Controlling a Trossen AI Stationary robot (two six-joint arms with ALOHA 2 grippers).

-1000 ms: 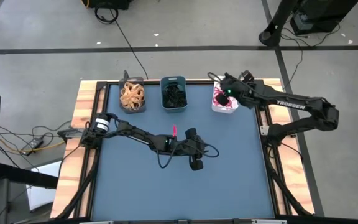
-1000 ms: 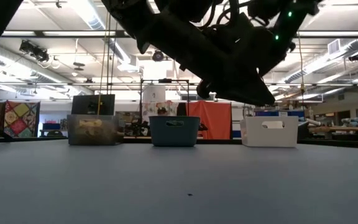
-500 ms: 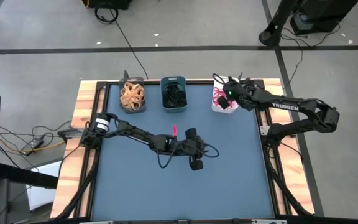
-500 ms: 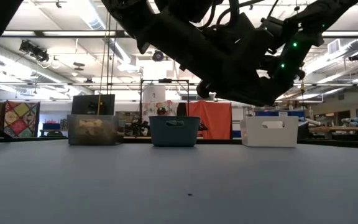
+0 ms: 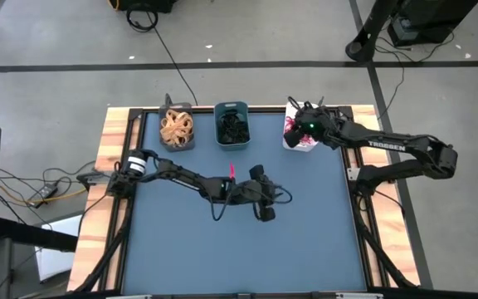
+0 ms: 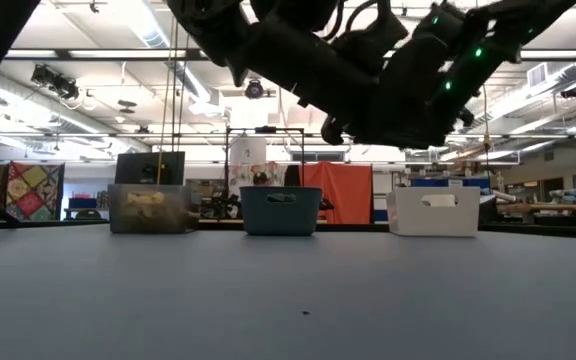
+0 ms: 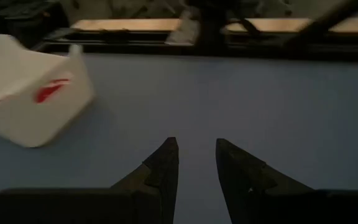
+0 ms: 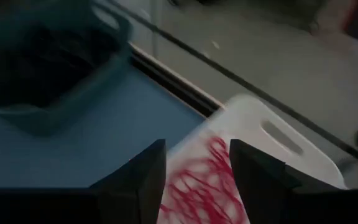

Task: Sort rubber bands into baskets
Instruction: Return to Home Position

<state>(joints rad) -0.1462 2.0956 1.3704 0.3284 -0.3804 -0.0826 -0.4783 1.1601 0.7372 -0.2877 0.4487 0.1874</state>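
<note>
- The right gripper point(image 8: 194, 167) hangs above the white rectangular plastic basket point(image 8: 291, 140) at the far right of the blue worktop point(image 5: 305, 241). Its fingers are spread apart and hold nothing.
- Compared with a second ago, this gripper has come down a little toward the basket. It does not sit down in the middle of the basket.
- The thin red rubber bands point(image 8: 207, 180) lie in a tangle inside the white basket, showing between the right fingers.
- The left gripper point(image 7: 195, 163) is over the middle of the worktop, facing the right edge. Its fingers are parted with a clear gap and are empty.
- It has shifted only slightly toward the far side since the earlier frame.
- In the low view the dark bulk of the left arm sits higher above the baskets than before.
- The teal-blue plastic basket point(image 8: 55, 115) holds the black rubber bands point(image 8: 36, 62).
- The dark grey plastic basket point(image 5: 179, 143) holds the tan rubber bands point(image 5: 176, 126).
- All three baskets stand in the same row along the far edge as before.
</note>
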